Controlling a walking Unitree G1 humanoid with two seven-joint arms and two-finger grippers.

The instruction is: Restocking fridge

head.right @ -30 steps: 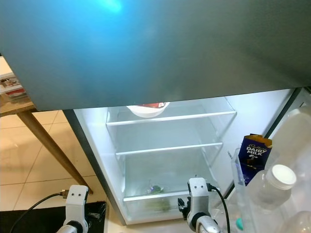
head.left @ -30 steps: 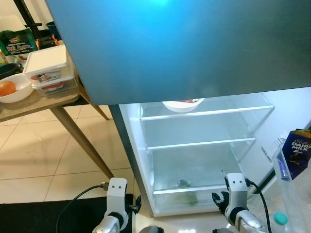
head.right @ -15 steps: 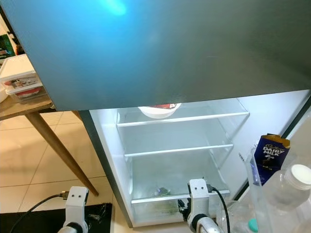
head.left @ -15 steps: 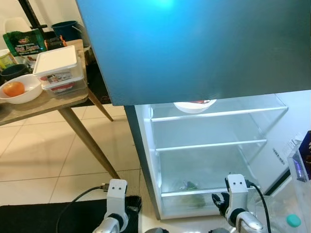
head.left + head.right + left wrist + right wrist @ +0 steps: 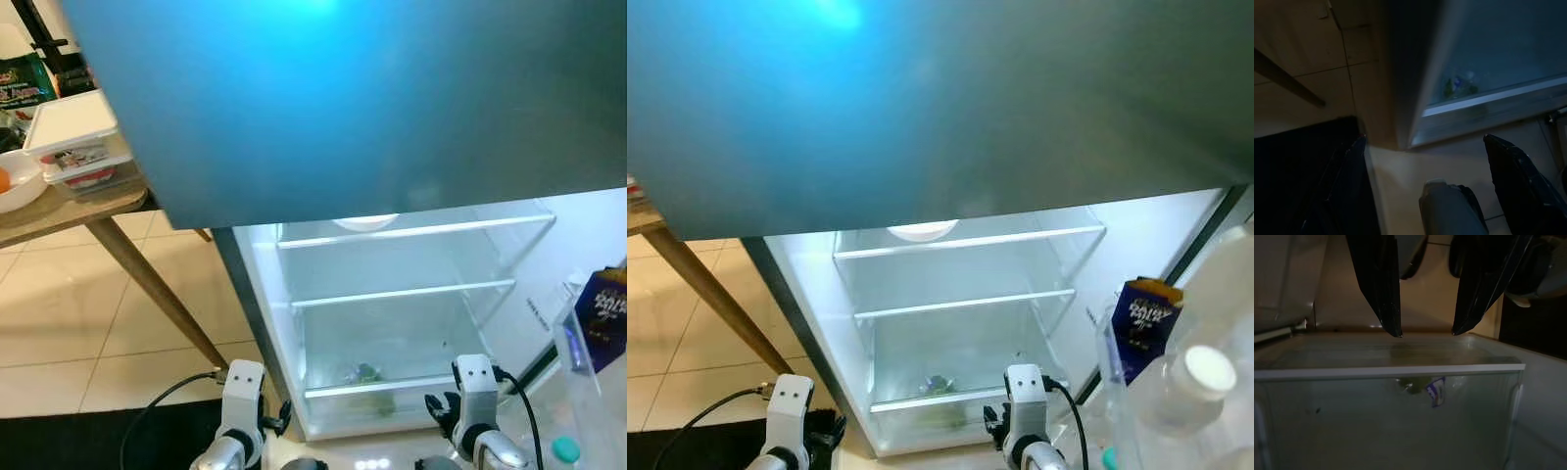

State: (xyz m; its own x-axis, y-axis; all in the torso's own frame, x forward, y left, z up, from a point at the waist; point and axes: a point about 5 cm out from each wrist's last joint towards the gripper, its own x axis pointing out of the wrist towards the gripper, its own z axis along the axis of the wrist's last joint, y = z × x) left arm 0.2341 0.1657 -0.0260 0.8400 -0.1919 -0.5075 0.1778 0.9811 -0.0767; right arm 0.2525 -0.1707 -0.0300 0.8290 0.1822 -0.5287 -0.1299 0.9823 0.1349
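Fridge: you are facing the open fridge [image 5: 411, 284]; its lit shelves are sitting straight ahead and below the head camera, with a white bowl [image 5: 364, 222] on the upper shelf and a little greenery in the bottom drawer [image 5: 1400, 406].
Stock: the items to load are lying on the bench [image 5: 59, 211] off to your left, well apart from both claws: a lidded white container [image 5: 73, 142] stacked on a clear one, a white dish beside it at the frame edge.
Left claw: your left claw [image 5: 1425, 176] is hanging low by the fridge's left lower corner, fingers spread wide, holding nothing.
Right claw: your right claw [image 5: 1425, 333] is pointing at the top of the bottom drawer, fingers parted, empty too.
Nearer arm: judging by the layout, your left arm is the one on the bench's side, so it is looking better placed for the pick.
Long axis: the white container is lying with its longer side running roughly along the bench edge, as far as you can tell from here.
Door: bottles and a purple chocolate carton [image 5: 1146, 323] are sitting in the door rack on your right.
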